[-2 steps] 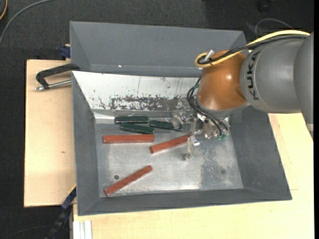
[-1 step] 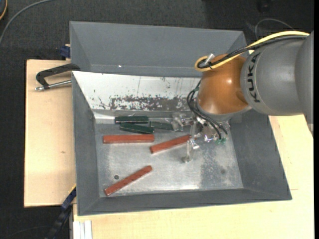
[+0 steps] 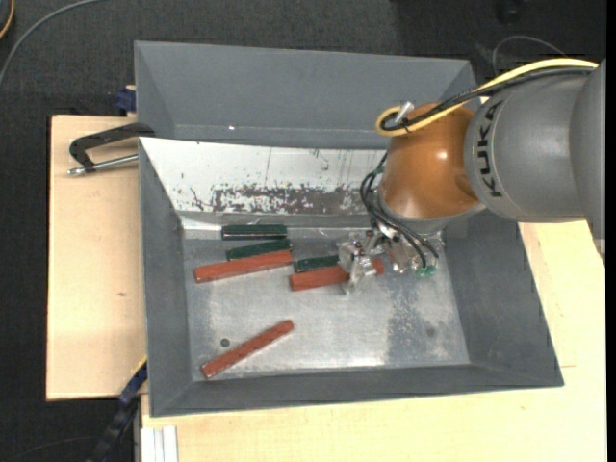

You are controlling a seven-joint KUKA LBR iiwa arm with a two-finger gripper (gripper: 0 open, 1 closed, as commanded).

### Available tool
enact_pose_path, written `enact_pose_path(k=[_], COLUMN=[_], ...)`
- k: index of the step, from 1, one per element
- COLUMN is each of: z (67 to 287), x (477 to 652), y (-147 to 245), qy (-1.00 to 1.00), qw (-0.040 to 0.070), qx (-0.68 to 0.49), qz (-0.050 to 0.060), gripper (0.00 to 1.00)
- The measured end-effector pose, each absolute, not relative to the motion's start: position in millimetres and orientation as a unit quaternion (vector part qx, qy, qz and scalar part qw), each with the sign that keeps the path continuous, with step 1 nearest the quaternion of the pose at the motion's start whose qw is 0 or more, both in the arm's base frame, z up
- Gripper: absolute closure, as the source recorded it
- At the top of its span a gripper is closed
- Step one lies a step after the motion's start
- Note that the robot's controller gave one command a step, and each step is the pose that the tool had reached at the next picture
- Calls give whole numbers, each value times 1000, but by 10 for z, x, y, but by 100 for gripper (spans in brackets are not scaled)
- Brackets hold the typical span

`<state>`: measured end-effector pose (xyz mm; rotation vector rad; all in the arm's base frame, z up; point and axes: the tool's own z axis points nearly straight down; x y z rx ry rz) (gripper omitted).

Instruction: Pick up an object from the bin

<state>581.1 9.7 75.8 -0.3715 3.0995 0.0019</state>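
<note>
- Gripper is low in the bin, right of centre, at the right ends of a short red bar and a small green bar.
- You cannot tell whether it is wide, narrow or holding.
- To the left you see a long red bar, a green bar and a dark bar.
- A lone red bar lies tilted near the front left.

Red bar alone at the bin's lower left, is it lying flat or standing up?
Lying flat: the red bar rests lengthwise on the bin floor, its whole long side showing.
</note>
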Motion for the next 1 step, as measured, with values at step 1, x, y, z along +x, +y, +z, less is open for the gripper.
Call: enact_pose_path(k=[1], z=[2186], x=[5893], y=[185], qy=[993], qw=[8], qx=[-117], qz=[0], gripper=[100])
